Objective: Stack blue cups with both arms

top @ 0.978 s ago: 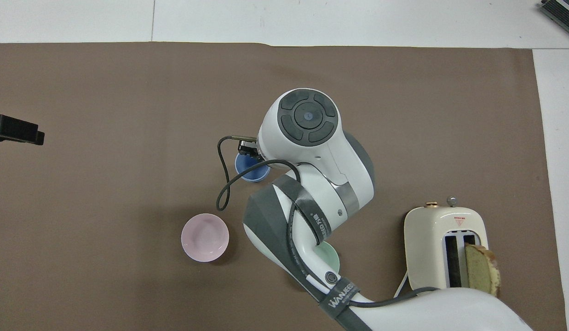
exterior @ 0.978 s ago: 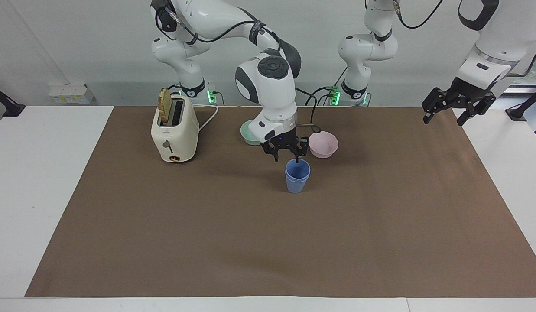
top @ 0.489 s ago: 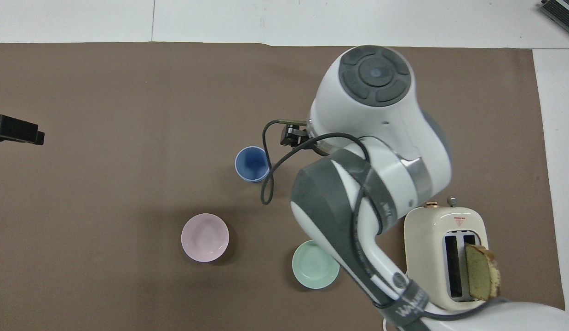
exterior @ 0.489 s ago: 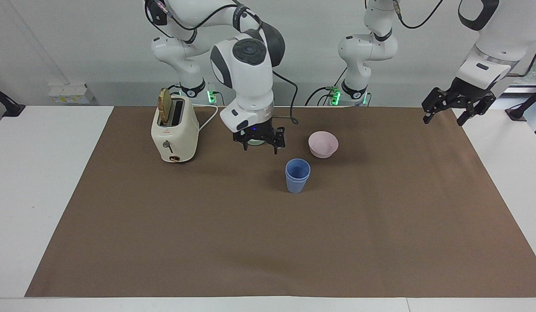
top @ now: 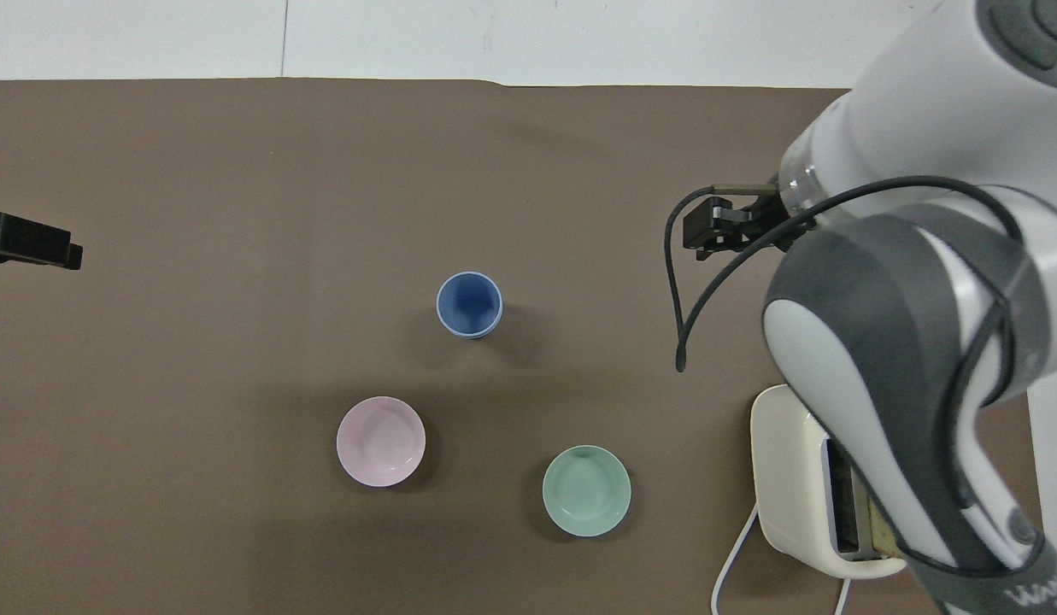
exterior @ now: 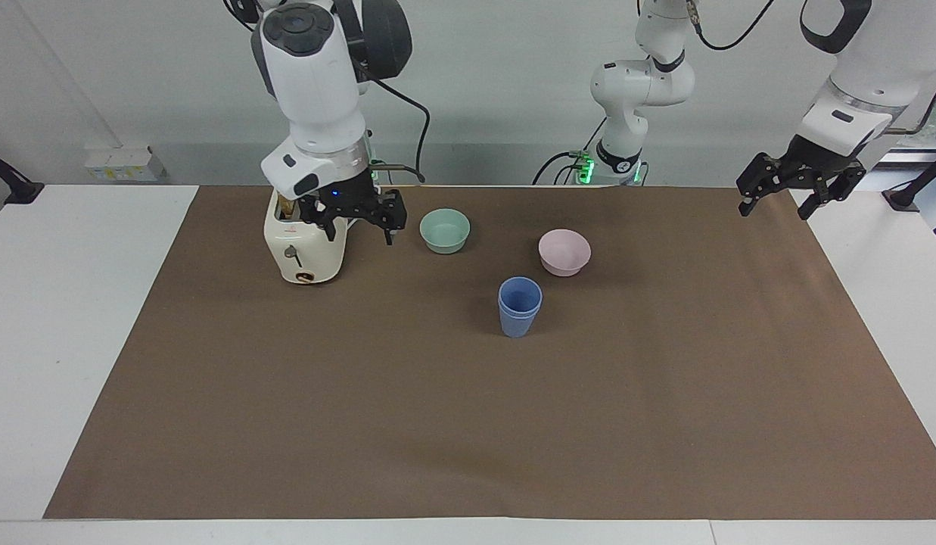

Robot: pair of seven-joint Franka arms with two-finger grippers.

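Bright, even, diffuse light from above; no hard highlights. Brown mat (exterior: 468,424) matte, no glare. Soft, faint shadows: dim patch beside blue cups (exterior: 520,306) toward toaster (exterior: 305,250); darker smudge around pink bowl (exterior: 564,252); broad dim zone on mat around bowls in overhead view. White worktop (exterior: 66,318) near washed out. Green LEDs glow at arm bases. Both views sharp, cups in focus. Right arm (top: 921,342) large in overhead view, slightly soft.

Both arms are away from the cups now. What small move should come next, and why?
Probably only retreating the right gripper from over the mat near the cream toaster to rest: the two periwinkle-blue plastic cups already stand nested, untouched, and the left gripper waits open at the mat's edge.
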